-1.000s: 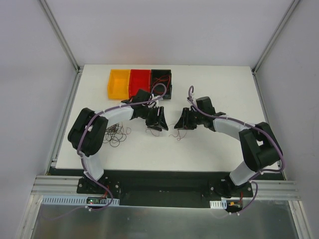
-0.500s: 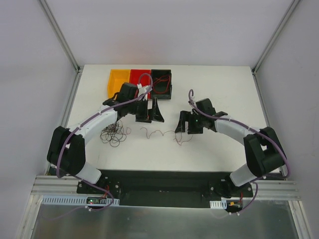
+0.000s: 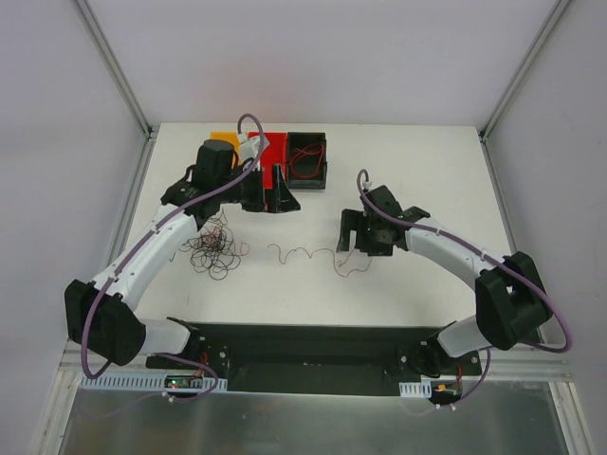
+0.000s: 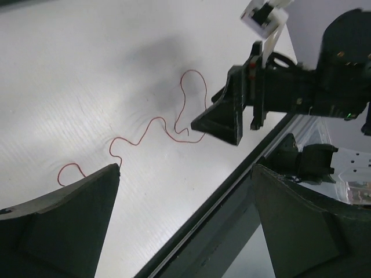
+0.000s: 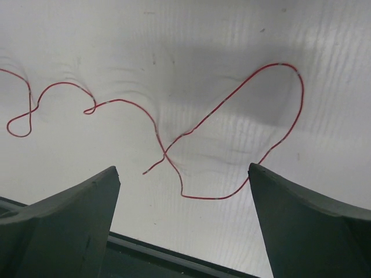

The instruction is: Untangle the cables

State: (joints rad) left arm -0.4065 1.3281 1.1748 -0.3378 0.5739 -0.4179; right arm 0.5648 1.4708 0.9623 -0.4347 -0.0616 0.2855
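1. A hair-thin red wire (image 3: 303, 253) lies alone mid-table (image 3: 417, 171), flat and wavy, looping over itself at its right end (image 5: 165, 153).
2. The dark tangle (image 3: 213, 251) sits toward the left edge, curly and knotted.
3. A second red wire (image 3: 305, 163) is coiled in the black bin (image 3: 308, 184) at the far edge.

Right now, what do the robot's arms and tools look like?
The left arm and right arm have white links, black joints and purple cables along them. The left tool and right tool are black, each with two wedge-shaped fingers.
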